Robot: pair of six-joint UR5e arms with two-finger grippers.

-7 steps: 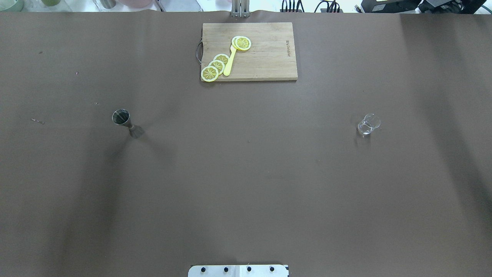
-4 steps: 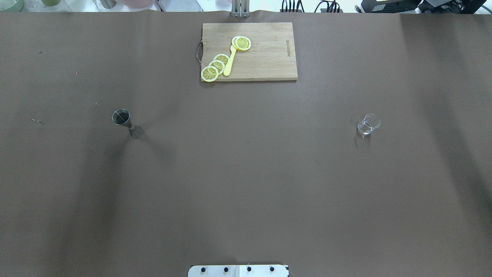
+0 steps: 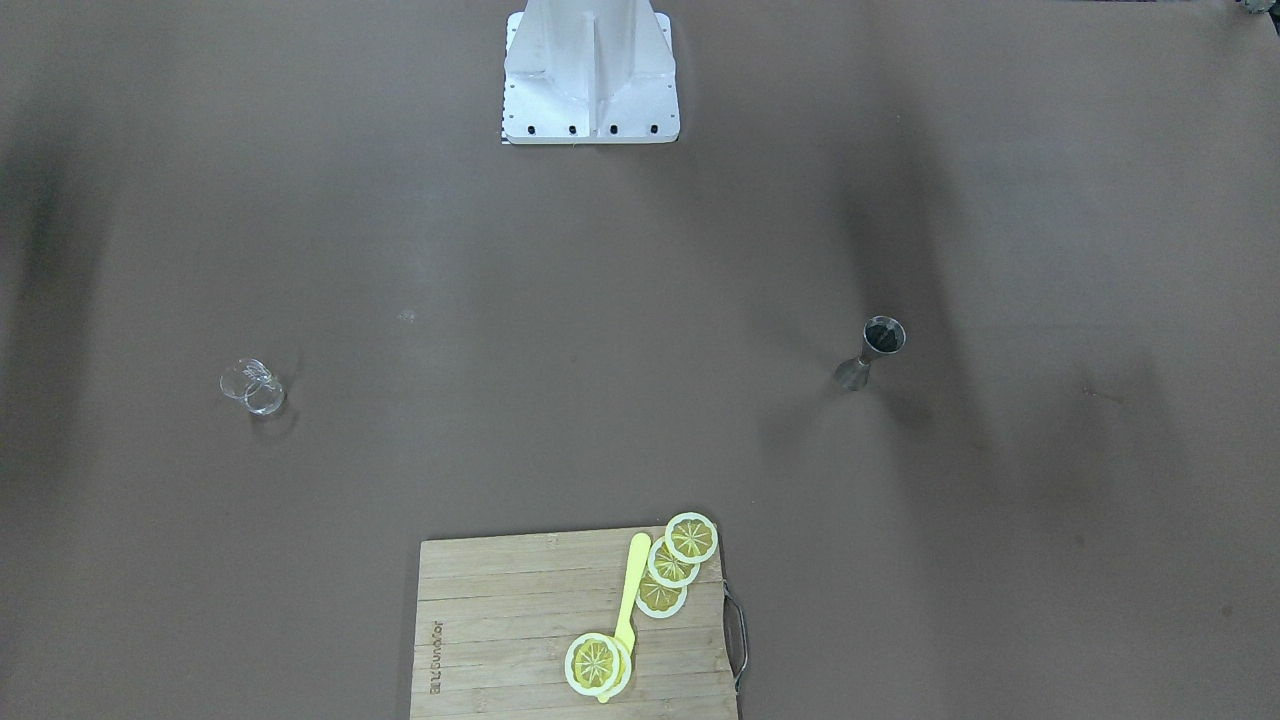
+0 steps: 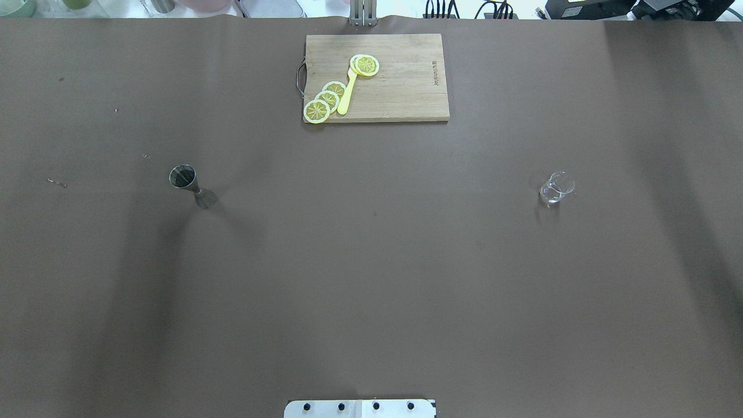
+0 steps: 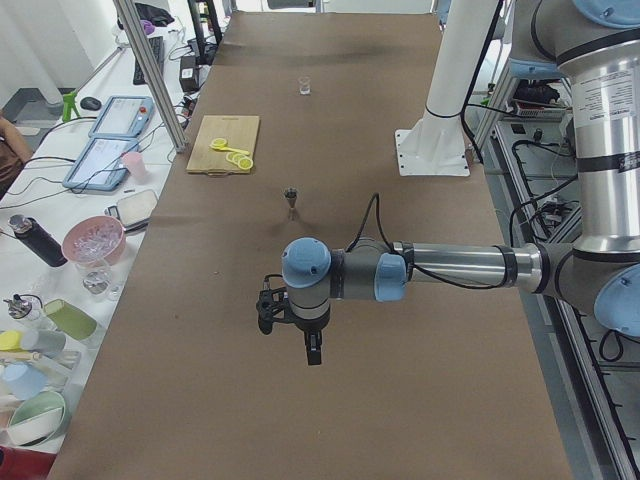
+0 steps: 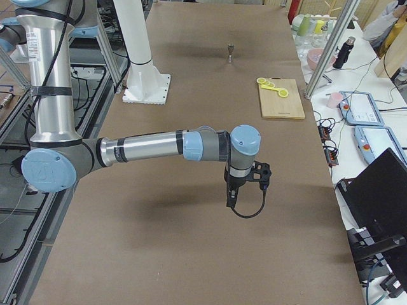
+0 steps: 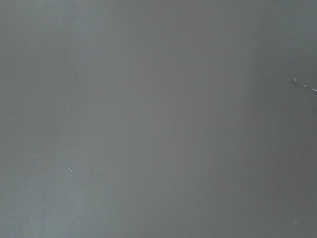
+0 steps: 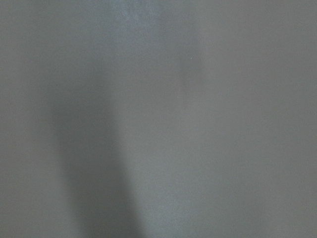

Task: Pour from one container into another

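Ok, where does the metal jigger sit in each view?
Exterior front-facing: jigger right of centre, up-right of the cutting board.
Overhead exterior: jigger left, mid-height; cutting board top centre.
Exterior left: jigger at centre, below-right of the cutting board.
Exterior right: jigger top centre, up-left of the cutting board.
Both wrist views: not in it.
Shared landmark: the cutting board.

Premises: robotics laboratory. My white pedestal [image 5: 432,155] is bolted to a long brown-covered table [image 4: 371,261]. Along the side benches I note aluminium framing [image 5: 150,70], teach pendants [image 6: 358,108], a laptop [image 6: 375,190] and loose cables [image 4: 496,8].
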